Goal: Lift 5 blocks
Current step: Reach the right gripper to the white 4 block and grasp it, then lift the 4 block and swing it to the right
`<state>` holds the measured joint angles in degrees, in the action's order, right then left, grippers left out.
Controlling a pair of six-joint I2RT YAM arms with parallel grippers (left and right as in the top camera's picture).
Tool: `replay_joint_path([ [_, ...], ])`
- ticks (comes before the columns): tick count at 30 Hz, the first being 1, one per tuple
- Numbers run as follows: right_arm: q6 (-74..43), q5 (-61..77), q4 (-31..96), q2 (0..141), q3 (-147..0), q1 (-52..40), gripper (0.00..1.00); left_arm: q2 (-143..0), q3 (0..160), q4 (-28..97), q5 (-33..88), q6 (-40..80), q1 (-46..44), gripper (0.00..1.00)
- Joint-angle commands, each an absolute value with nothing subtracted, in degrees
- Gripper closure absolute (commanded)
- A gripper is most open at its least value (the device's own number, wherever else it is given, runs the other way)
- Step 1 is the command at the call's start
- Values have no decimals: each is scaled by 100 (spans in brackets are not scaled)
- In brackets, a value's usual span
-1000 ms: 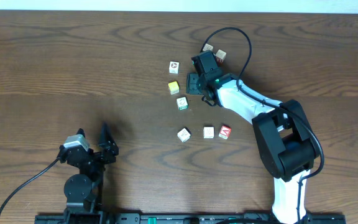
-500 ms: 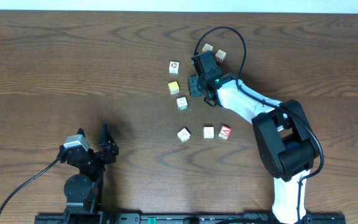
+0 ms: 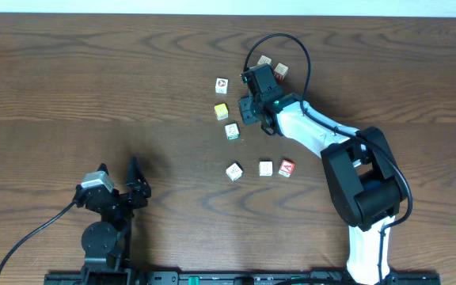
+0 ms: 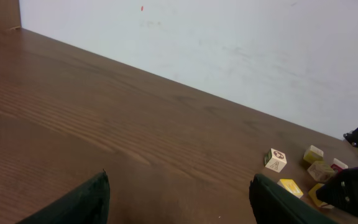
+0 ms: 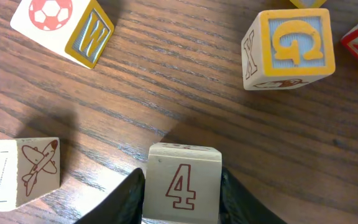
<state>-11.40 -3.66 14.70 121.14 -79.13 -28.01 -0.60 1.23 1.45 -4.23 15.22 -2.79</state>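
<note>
right gripper (image 5: pixel 182 202) is clamped on the "4" block (image 5: pixel 185 167). one dark finger (image 5: pixel 129 200) presses each side face, and the digit faces the wrist camera. the block sits square between the pads, not skewed. overhead hides it under the gripper head, so the wrist view is the only evidence. i can't tell for sure whether its base has left the table (image 5: pixel 166 87); the soft shadow just above it hints at a small gap, maybe.

neighbours, all placed from the "4" block in the wrist view:
- the airplane block (image 5: pixel 20 173) is near on the left, apart, not touching.
- the soccer-ball block (image 5: pixel 61 28) is further off, up and left.
- the g block (image 5: pixel 289 46) is up and right, well apart.

left gripper (image 4: pixel 179 180) is parked with its jaws wide apart and nothing between them. the "4" block's cluster is far off to its right.

judgement: the step is raising this one block, so it's early in the five.

to do it well:
- go straight up, no sideways drift, since the airplane block is the nearest thing to clip.
- keep the squeeze steady, because the pads hold only the lower part of the side faces and a jerk could tip the cube out.
- clear the neighbours' tops before any travel.
</note>
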Motion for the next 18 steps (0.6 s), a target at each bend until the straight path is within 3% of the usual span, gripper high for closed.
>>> replay_joint_path([
  [1,-1022,-421,1481,12184,-8036,-2849,63,-30,25,381,-499,1531,-270,28],
  [5,-1026,-242,1531,12068,-8038,-2853,58,-30,25,381,-499,1531,-270,28],
  [8,-1068,-228,1575,11780,-8049,-2847,65,-30,25,381,-499,1531,-270,27],
  [14,-969,-338,1750,11010,-8051,-2842,65,-30,25,381,-499,1531,-270,28],
  [16,-952,-504,1835,10892,-8051,-2845,69,-30,25,381,-499,1531,-270,27],
  [17,-954,-615,1918,10866,-8051,-2845,65,-30,25,381,-499,1531,-270,27],
  [18,-952,-617,1962,10866,-8051,-2845,53,-30,25,381,-499,1531,-270,27],
])
